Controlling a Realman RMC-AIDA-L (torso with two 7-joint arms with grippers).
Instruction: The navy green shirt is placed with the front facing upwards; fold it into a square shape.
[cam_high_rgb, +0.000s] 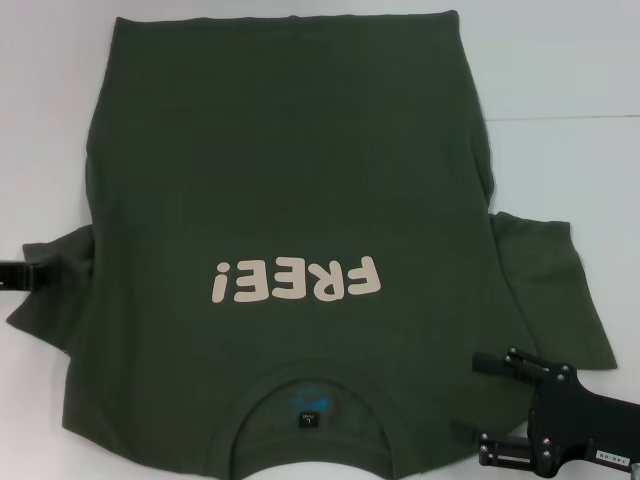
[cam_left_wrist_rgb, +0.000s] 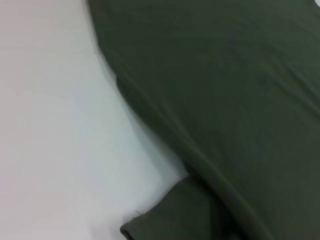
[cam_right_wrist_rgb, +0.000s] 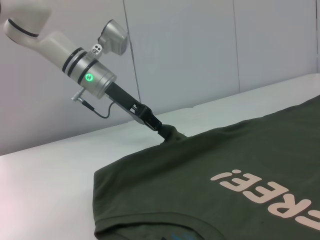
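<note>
On the white table the navy green shirt lies flat, print side up, collar nearest the robot. At its left sleeve, the left gripper pinches the cloth. Near the right sleeve, the right gripper hangs with fingers apart.

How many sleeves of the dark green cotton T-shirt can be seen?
2. Left sleeve lies at the robot's left, pinched by the left gripper; right sleeve lies spread at its right, beyond the right gripper.
</note>
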